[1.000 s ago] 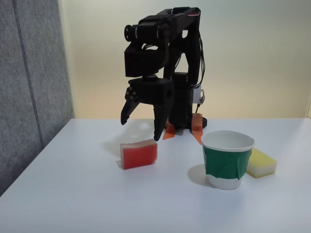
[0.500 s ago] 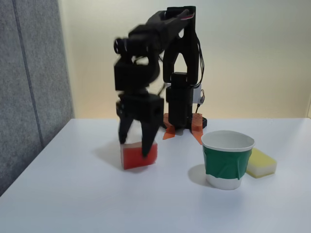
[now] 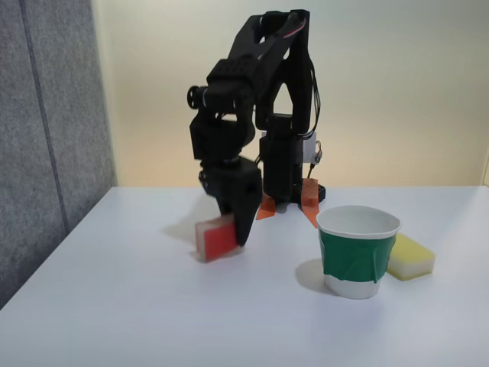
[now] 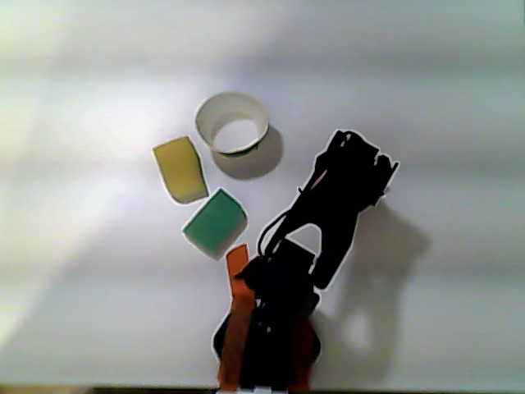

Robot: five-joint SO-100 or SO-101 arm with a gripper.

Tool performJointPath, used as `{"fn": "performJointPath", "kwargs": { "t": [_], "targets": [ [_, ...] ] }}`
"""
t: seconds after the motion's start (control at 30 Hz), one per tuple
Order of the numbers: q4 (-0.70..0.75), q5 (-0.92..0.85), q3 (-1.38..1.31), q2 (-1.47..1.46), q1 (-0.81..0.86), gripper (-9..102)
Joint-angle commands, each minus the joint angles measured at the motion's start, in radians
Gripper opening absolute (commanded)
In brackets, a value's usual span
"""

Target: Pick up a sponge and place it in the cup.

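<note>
In the fixed view the red sponge [image 3: 214,238] with a cream-white top edge sits tilted between the black fingers of my gripper [image 3: 231,235], which is shut on it. The sponge's lower corner is at or just above the white table; I cannot tell which. The cup [image 3: 358,256], white with a green band, stands upright and apart to the right, its mouth open. From above, the cup [image 4: 232,123] is a white ring at upper left, and the black arm [image 4: 328,213] covers the sponge.
A pale yellow sponge [image 3: 412,256] lies just right of the cup. From above, the yellow sponge [image 4: 180,168] and a green sponge [image 4: 215,222] lie between cup and base. Orange tape [image 3: 309,200] marks the arm's base. A grey panel [image 3: 46,138] bounds the left.
The gripper came down from above the table, straddled the red sponge and shut on it. The sponge now tilts and has shifted slightly to the right.
</note>
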Motion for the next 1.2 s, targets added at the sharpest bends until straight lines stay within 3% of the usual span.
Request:
{"fn": "performJointPath", "kwargs": {
  "t": [0.0, 0.1, 0.23, 0.43, 0.6, 0.8, 1.03, 1.17],
  "targets": [
    [0.17, 0.028, -0.138, 0.12, -0.029, 0],
    [0.247, 0.094, -0.244, 0.19, -0.121, 0],
    [0.241, 0.255, -0.333, 0.268, -0.307, 0],
    [0.009, 0.658, -0.29, 0.347, -0.623, 0],
    [-0.057, 0.887, -0.225, 0.365, -0.83, 0],
    [-0.087, 0.862, -0.183, 0.377, -0.861, 7],
    [-0.071, 0.719, -0.253, 0.347, -0.764, 13],
    [-0.144, 0.683, -0.259, 0.325, -0.723, 29]
  ]
}}
